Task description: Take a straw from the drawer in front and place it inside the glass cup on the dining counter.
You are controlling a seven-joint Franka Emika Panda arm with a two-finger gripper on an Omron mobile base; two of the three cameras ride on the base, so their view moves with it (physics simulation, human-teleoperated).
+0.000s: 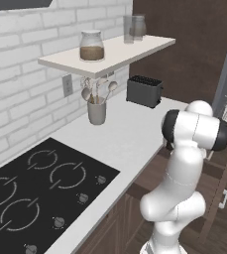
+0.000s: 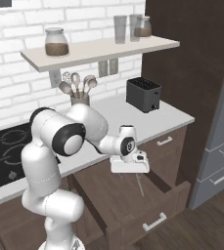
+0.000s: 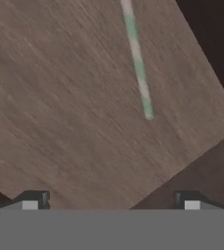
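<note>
The white robot hand with two small dark fingers, the gripper (image 3: 111,200), hangs over the pulled-out dark brown wooden drawer (image 2: 133,205). Its two fingertips (image 3: 35,200) stand far apart, spread wide, and nothing is between them. In the right base view the gripper (image 2: 129,171) points down into the drawer, well above the wood floor.

The thin pale whitish-green straw (image 3: 138,61) lies flat on the brown floor of the drawer. In the hand view it sits ahead of the fingers, a little to the right of the middle, and runs away toward the top edge. Its near end stops well short of the fingertips, so it is not touched. In the right base view the straw (image 2: 141,185) shows as a thin pale line just below and beside the gripper.

The drawer has a flat front with a small silver bar handle (image 2: 154,222). Above it is a narrow white worktop (image 2: 167,114). On that top stand a black box-shaped toaster (image 2: 143,94), a grey pot of spoons (image 1: 97,110) and a black hob with four rings (image 1: 35,188). A white wall shelf (image 2: 99,49) holds a glass jar with brown stuff (image 2: 56,42) and tall clear glasses (image 2: 120,28).
</note>
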